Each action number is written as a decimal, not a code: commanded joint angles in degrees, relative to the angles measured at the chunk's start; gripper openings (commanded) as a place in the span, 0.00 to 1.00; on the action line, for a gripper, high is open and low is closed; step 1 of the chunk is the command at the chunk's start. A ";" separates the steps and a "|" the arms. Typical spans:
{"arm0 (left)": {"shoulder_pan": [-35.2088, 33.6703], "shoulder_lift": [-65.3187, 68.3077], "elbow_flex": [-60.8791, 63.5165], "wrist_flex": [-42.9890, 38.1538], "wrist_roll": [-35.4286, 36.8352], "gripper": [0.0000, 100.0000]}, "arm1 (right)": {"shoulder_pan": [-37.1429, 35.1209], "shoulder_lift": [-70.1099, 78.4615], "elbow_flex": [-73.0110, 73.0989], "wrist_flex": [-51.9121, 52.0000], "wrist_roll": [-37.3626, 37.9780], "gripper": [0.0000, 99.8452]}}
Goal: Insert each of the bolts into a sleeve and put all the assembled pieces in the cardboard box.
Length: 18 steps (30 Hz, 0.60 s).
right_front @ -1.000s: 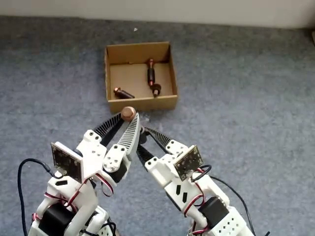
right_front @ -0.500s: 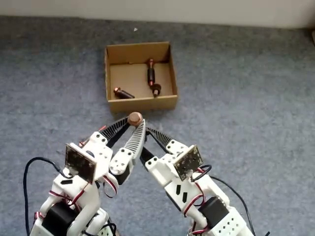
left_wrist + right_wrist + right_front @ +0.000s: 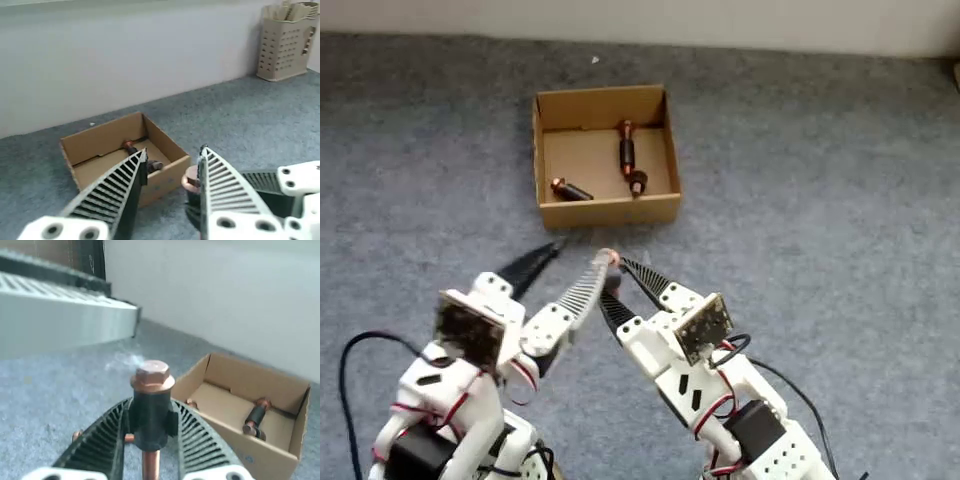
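R gripper (image 3: 612,276) sits just near of the cardboard box (image 3: 610,211), fingers clamped on a black sleeve (image 3: 149,420) w/ a copper bolt (image 3: 152,377) thru it. The piece stands upright in the grip: hex head on top of the sleeve, shank sticking out below btwn the fingers. In the high view the bolt head shows at the fingertips, over the grey carpet (image 3: 820,180), close to the box's near wall but apart from it.

L gripper (image 3: 172,152) is alongside on the left, fingers spread wide apart w/ nothing btwn them. Its right-hand finger (image 3: 585,287) lies just beside the held bolt's head; can't tell if they touch. The held piece is outside the L jaws. The other L finger, dark, points toward the box's near-left corner.

Box is open-topped, roughly square, far of both arms, approx. centre-left on the carpet. Inside: one assembled piece (image 3: 626,148) lies far-to-near toward the right wall, copper head at its far end. A dark round knob (image 3: 638,182) sits just at its near end; can't tell if it's part of that piece or separate. A second piece (image 3: 570,189) lies by the near wall toward the left, copper head pointing left.

Each wrist carries a bare circuit board (image 3: 705,328); any marking on it is too small to read. A white wall (image 3: 125,65) runs behind the box, and a beige slotted basket (image 3: 287,42) stands against it at far right.
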 commanded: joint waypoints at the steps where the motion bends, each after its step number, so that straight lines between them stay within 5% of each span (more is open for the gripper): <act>1: -5.32 -0.04 -4.70 2.81 -0.70 0.19 | 0.75 -0.84 8.48 0.48 0.18 0.01; 6: -8.13 -0.31 -5.05 7.47 -0.79 0.19 | 1.63 -0.92 8.48 4.09 0.09 0.01; 12: -21.93 -0.40 -1.71 11.69 -0.62 0.15 | 6.20 -0.84 8.48 7.08 0.18 0.01; 18: -26.86 -0.40 14.29 5.36 -0.88 0.04 | 10.15 -0.66 -0.75 14.11 -0.18 0.01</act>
